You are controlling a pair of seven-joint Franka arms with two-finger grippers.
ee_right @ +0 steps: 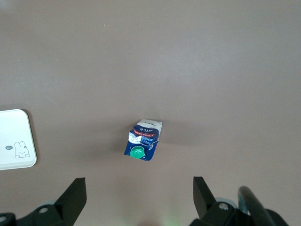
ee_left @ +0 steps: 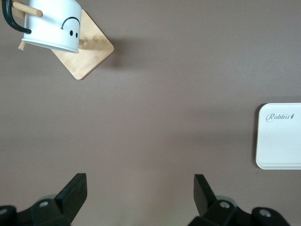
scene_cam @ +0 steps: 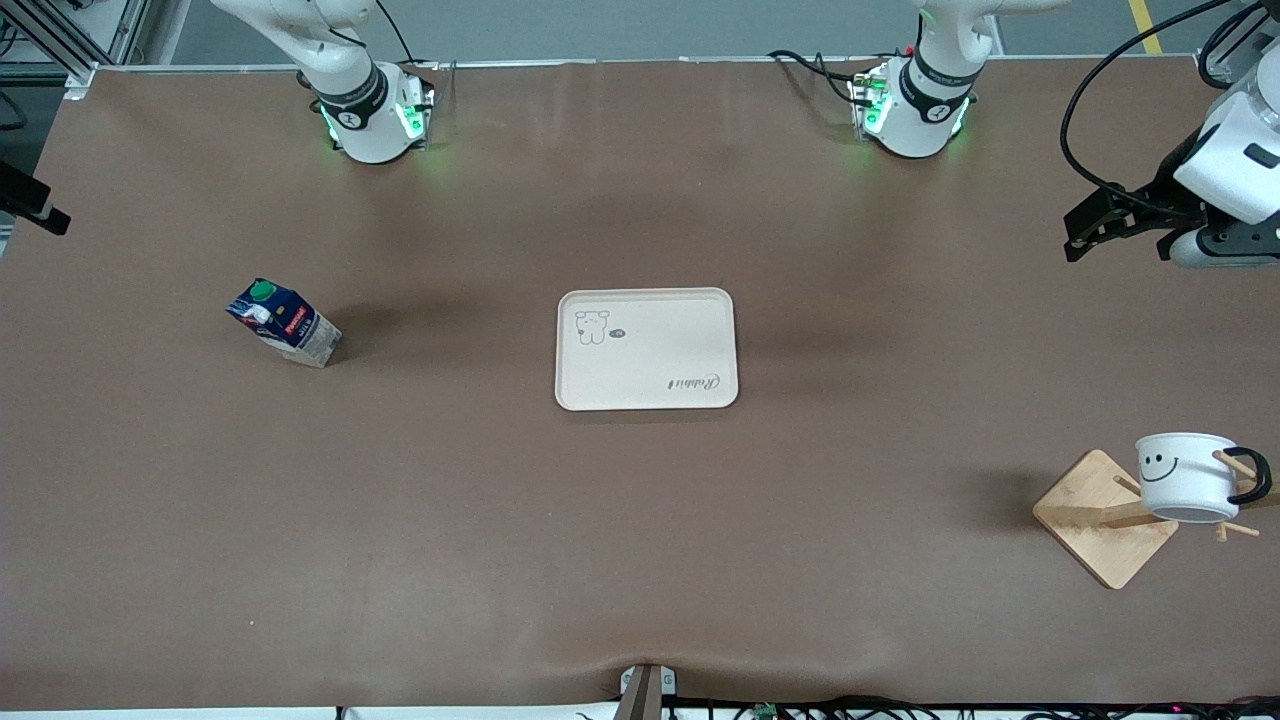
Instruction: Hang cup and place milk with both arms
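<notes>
Milk carton (scene_cam: 285, 323), dark-blue card with round green screw cap and red label: standing on the brown table (scene_cam: 640, 560) toward the right arm's end, well apart from its edges, unheld. Right gripper (ee_right: 136, 197): barely seen from the front; its wrist camera shows it high above the carton, fingers spread wide and empty. Cream rectangular tray (scene_cam: 646, 349) with rabbit print: mid-table, bare. White enamel cup (scene_cam: 1187, 476) with black smiley and black loop handle: hung on a peg of the bamboo rack (scene_cam: 1105, 517), near the front corner at the left arm's end. Left gripper (scene_cam: 1100, 222): raised by that end's edge, fingers apart, empty. Risk, judged: the tall, narrow carton may tip if gripped off-centre.
</notes>
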